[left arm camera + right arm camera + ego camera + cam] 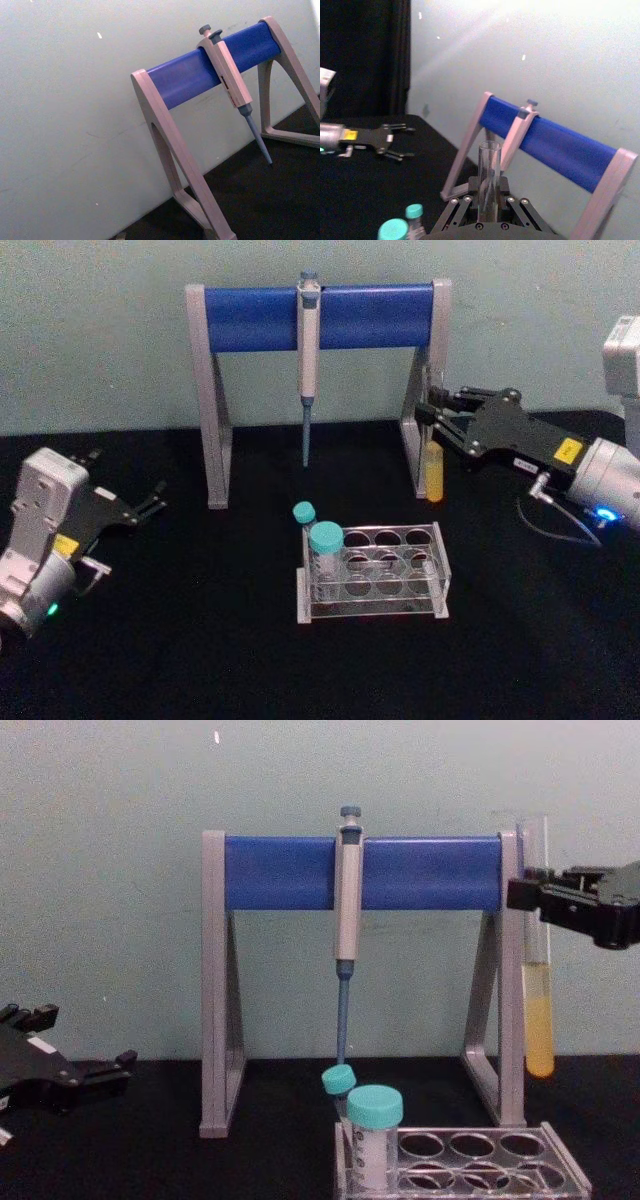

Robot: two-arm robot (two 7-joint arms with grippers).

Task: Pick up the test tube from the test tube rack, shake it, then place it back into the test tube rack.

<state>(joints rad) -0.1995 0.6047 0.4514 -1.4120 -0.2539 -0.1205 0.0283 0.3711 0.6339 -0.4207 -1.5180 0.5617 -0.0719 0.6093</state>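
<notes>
Yellow-labelled right claw (431,420) grips the test tube (433,474).

The right tool (489,200) hides part of the test tube (489,162).

Upright test tube (489,162) clamped in right tool (489,204), blue stand (547,145) behind, teal-capped tubes (395,231) nearby

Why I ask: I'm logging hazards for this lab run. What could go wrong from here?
1. The right pincer holds the test tube close beside the pipette stand's leg; shaking could knock glass against it.
2. The tube is uncapped, so its yellow liquid might splash out.
The left pincer sits parked, open.
</notes>
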